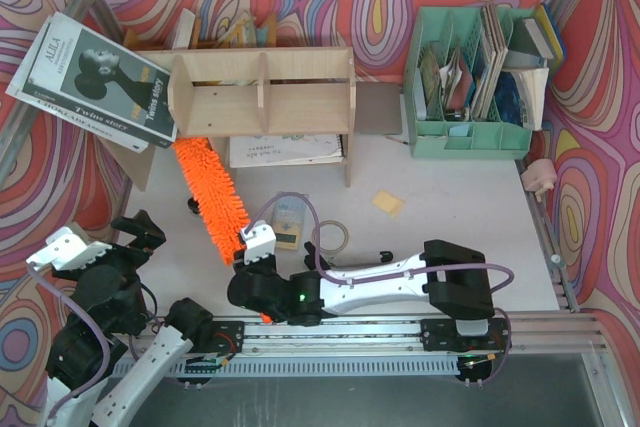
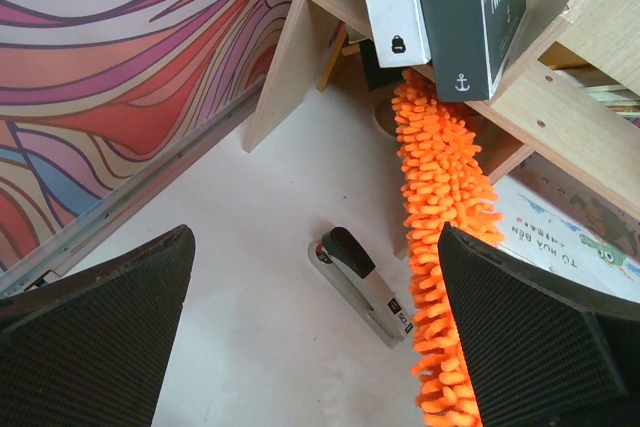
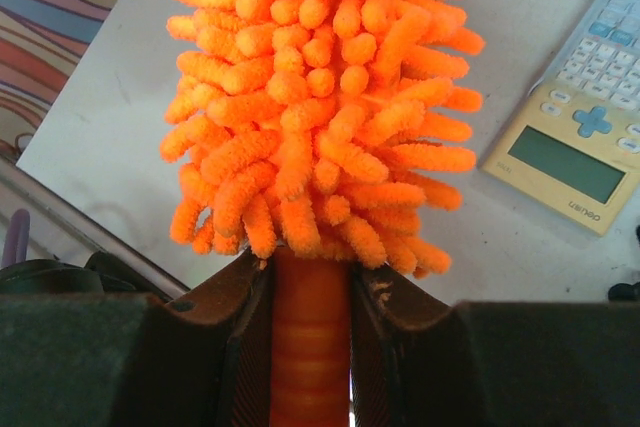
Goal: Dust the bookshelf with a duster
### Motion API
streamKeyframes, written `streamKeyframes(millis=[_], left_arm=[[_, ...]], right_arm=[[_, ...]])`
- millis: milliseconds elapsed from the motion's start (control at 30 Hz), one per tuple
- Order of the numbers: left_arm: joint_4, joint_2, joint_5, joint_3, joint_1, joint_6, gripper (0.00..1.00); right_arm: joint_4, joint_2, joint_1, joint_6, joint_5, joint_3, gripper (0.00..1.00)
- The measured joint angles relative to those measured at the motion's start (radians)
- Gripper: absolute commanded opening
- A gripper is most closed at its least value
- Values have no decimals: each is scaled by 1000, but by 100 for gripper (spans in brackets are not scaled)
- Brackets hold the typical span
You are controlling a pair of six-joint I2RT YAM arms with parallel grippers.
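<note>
From above, the right gripper (image 1: 250, 252) pinches the duster (image 1: 210, 195) by its handle. The fluffy head slants up and left, its tip reaching the lower left end of the bookshelf (image 1: 265, 87). The left gripper (image 1: 145, 232) hangs over the left side of the table (image 1: 450, 247), holding nothing.

Left wrist: its fingers (image 2: 100, 327) stand spread wide, with a stapler (image 2: 365, 287) lying below.

Right wrist: both fingers (image 3: 230, 347) press against the orange handle, with a calculator (image 3: 575, 157) on the right.

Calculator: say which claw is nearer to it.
Right. The right claw, shut on the duster, sits just left of the calculator; the left claw is farther left, beyond the duster.
</note>
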Motion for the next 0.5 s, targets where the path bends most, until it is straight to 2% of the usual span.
streamKeyframes(millis=[200, 500], left_arm=[[0, -1, 0, 0, 1, 0, 98], [0, -27, 0, 0, 1, 0, 98]], right_arm=[[-12, -18, 74, -2, 154, 16, 0], [-378, 72, 106, 287, 222, 331, 0]])
